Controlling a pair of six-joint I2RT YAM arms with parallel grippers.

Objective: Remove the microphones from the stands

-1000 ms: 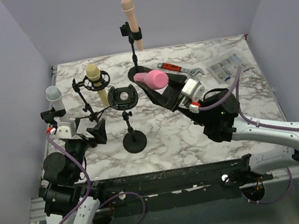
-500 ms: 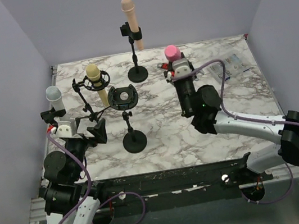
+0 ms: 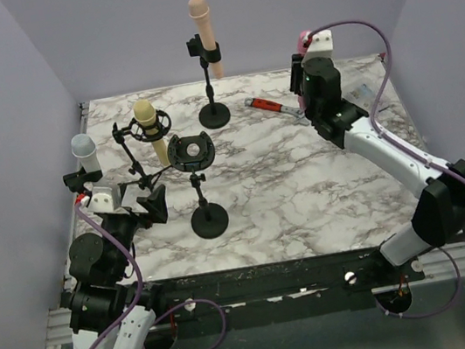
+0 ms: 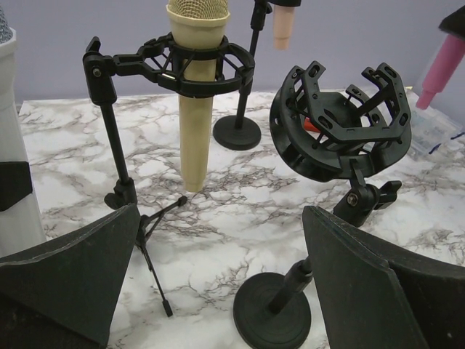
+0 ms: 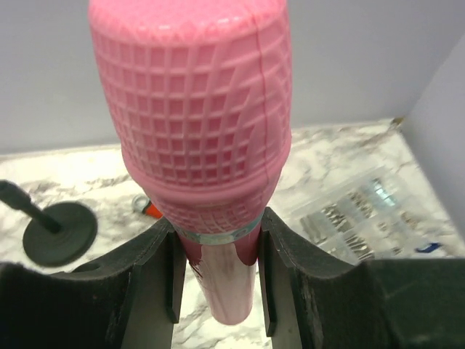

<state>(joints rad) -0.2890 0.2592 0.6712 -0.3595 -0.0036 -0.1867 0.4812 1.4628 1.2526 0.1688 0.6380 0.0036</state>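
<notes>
item: pink microphone [image 5: 192, 109]; location: in the air at the far right of the table [image 3: 306, 189], clear of every stand, pinched in the right gripper [image 5: 218, 269]; the empty stand [image 4: 338, 123] with its open cradle sits well apart at centre.

tools: right gripper's fingers pressed onto the handle just under the silver ring below the head; left gripper [image 4: 218, 287] spread wide with nothing between the fingers, near the cream microphone [image 4: 197, 94] in its tripod stand.

handling, judged: looks like moulded plastic, so probably light and stiff, not fragile; the grid-patterned head gives texture, but the handle looks smooth and tapers, so it could slide down through the pads; best hold is where it sits now, with the wider head and ring acting as a stop above the fingers.

orientation: long axis near upright, leaning slightly; head up, narrow handle tip down towards the table.

also present: peach microphone [image 3: 201, 22] on the back stand; wrench [image 3: 270, 105]; clear packet [image 5: 356, 211].
</notes>
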